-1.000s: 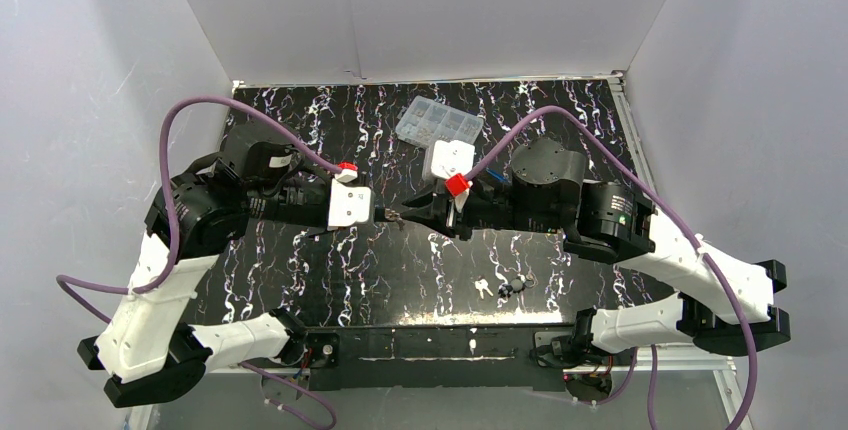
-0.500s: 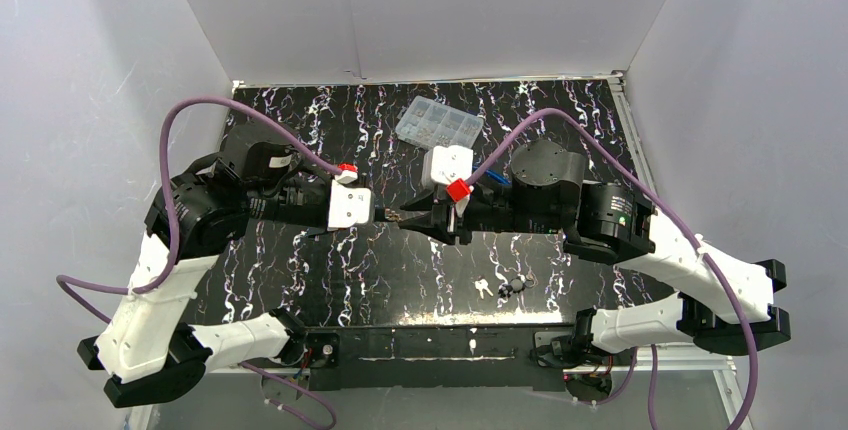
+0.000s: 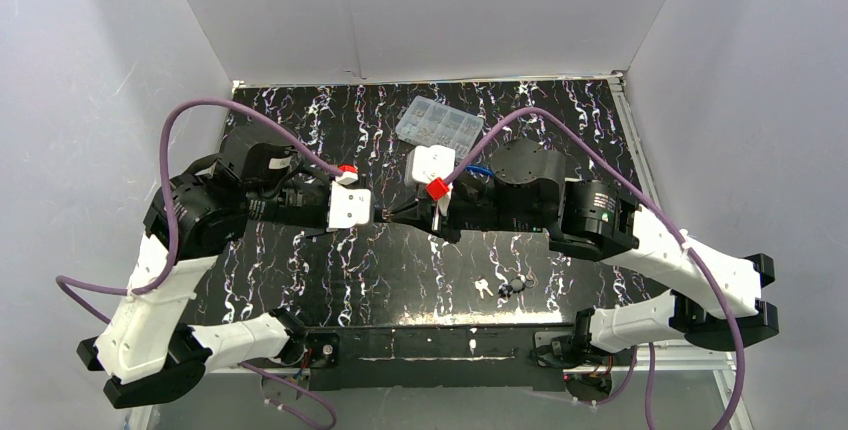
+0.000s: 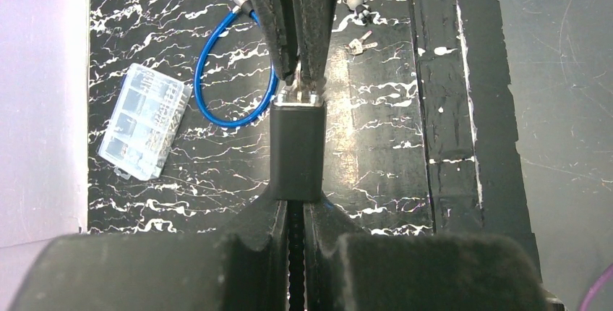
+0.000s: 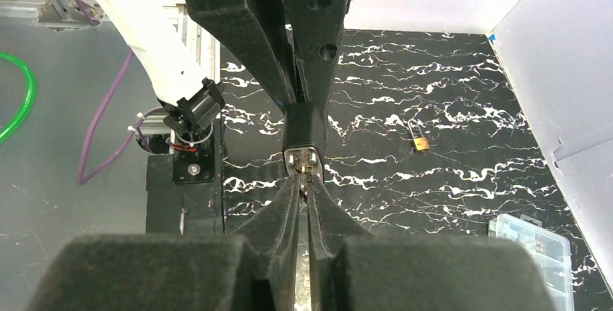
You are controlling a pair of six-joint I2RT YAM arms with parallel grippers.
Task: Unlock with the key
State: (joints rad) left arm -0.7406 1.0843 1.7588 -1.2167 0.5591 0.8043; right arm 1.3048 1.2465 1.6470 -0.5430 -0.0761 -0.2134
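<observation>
My left pincer (image 4: 296,201) squeezes the black box-shaped lock (image 4: 296,148). Its long side points straight at my right pincer (image 5: 303,184), pinched shut on the small metal key (image 4: 295,83) at the lock's silver end (image 5: 302,158).

Beneath me lies a black mat (image 3: 300,115) veined with white, walled in by plain white panels (image 3: 430,10). Near its far edge I see a clear plastic compartment box (image 3: 438,122) with small parts in its cells. Toward the near edge lie two loose keys (image 3: 483,287), with a small dark round-headed piece (image 3: 517,283) just beside them. A little brass padlock (image 5: 418,142) lies alone, well apart from the box. Off the mat curls a green hose (image 5: 22,101).
</observation>
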